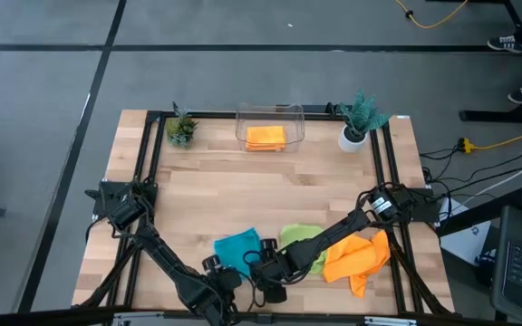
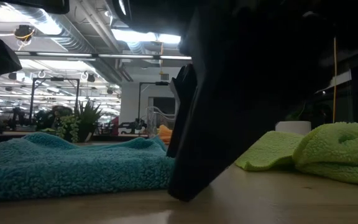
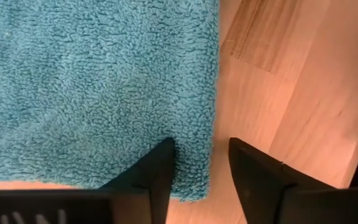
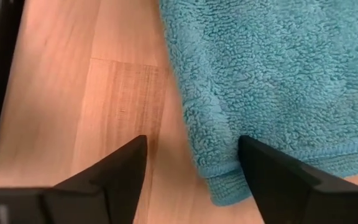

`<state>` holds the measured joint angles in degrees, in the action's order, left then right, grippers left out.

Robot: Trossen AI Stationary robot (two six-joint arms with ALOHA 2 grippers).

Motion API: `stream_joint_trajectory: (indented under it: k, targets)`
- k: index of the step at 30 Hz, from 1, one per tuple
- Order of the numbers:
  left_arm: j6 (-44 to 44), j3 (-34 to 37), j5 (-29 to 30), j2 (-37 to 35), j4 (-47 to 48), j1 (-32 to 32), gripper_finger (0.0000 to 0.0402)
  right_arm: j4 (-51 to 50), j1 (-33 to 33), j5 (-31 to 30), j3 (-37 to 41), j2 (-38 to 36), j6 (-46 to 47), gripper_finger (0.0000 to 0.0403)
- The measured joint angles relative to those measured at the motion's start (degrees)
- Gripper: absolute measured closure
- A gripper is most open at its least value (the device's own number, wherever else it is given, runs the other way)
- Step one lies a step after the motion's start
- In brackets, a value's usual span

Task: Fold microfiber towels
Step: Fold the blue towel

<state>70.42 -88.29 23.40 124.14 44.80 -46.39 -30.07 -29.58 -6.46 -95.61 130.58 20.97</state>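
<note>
A teal microfiber towel (image 1: 238,247) lies spread flat on the wooden table near its front edge. My left gripper (image 3: 201,149) is open over the towel's near left corner, one finger above the cloth and one above bare wood. My right gripper (image 4: 191,146) is open in the same way over the near right corner. A lime green towel (image 1: 299,240) lies crumpled to the right of the teal one. A rumpled orange towel (image 1: 356,258) lies beyond it. Another orange towel (image 1: 265,136) lies folded in the clear bin (image 1: 295,122). My left gripper comes slanting down from the left, astride the towel's near edge. One fingertip (image 3: 163,155) is down on the pile by the corner; I cannot tell whether it presses it. My right gripper slants down from the right, astride the same edge. One fingertip (image 4: 253,155) is at the cloth near the corner (image 4: 222,186). The other (image 2: 185,186) reaches the bare wood beside the towel, which lies flat.
Two small potted plants (image 1: 181,129) (image 1: 359,118) stand at the far corners beside the bin. A black frame (image 1: 148,154) runs along the table's sides. Bare wood (image 1: 261,190) lies between the bin and the towels.
</note>
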Motion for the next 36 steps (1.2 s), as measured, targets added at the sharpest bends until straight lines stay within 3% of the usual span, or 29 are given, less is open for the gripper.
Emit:
stream_joint_trajectory:
  k: [14,21,30,36]
  targets:
    - [-0.20,0.02,-0.22,0.11,0.52,-0.02,0.0341,-1.79,-0.04,-2.29,0.09,0.35,1.48,0.0300]
    - [-0.16,0.00,-0.54,0.10,1.17,-0.07,0.0396,-1.79,0.00,-0.41,0.14,0.34,1.52,0.0389]
    - [-0.06,-2.22,-5.41,-2.80,0.27,0.13,0.0400,-12.48,-0.20,7.07,-9.01,1.12,3.03,0.0396]
    - [-0.31,-4.96,-6.62,-4.35,1.27,0.14,0.0401,-18.32,-0.20,7.59,-16.08,1.01,3.08,0.0396]
